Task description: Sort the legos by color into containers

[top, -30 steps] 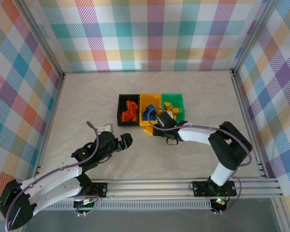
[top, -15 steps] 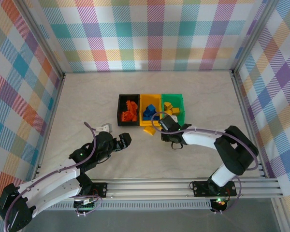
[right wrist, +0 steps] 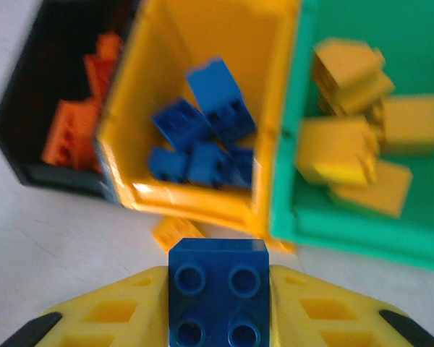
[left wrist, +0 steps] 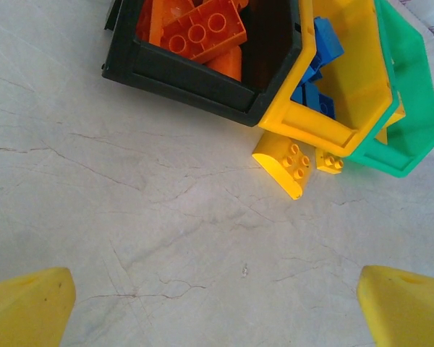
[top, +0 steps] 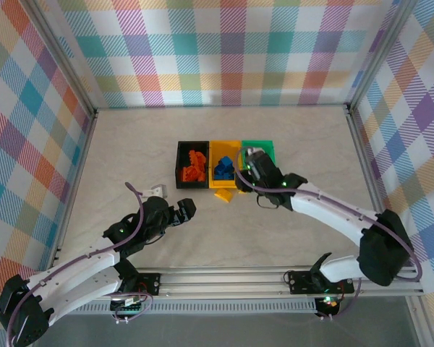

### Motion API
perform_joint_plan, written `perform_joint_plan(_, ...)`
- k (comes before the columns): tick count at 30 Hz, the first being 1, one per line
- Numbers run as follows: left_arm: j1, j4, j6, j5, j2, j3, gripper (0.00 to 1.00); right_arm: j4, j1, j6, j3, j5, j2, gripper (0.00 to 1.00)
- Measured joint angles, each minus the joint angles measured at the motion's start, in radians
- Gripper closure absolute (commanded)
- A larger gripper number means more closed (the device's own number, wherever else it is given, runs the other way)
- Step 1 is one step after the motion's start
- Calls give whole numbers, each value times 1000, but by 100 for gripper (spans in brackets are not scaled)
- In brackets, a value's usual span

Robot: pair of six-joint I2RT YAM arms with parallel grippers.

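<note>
The right gripper [right wrist: 217,289] is clamped on a blue brick [right wrist: 217,296], one yellow finger pressed to each side, the studs facing up at the wrist camera. The piece is square, two studs by two, so it has no long axis to line up. From above, this gripper [top: 247,165] hangs over the yellow-orange bin [top: 212,148], at the side it shares with the green bin [top: 267,144]. In the wrist view the bin's near wall [right wrist: 195,202] lies just ahead of the brick, and the blue pile [right wrist: 202,137] inside sits straight beyond that, a touch to the left. I'd say a short push forward and a release would do it. Drifting right would drop blue among the yellow bricks [right wrist: 354,137] in the green bin.

The left gripper [top: 186,211] waits on the near side of the black bin, towards its left end, fingers wide apart with nothing between them. Two loose yellow bricks lie on the table against the yellow-orange bin's near wall: a larger rounded one [left wrist: 282,163], slanting away from the bin's corner, and a small one [left wrist: 330,163] beside it. The free left arm looks better placed for those.
</note>
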Motion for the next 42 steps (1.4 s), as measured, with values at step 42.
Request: perform_joint_plan(42, 87, 107, 87, 106, 785, 310, 40, -2, -106, -33, -54, -117, 216, 71)
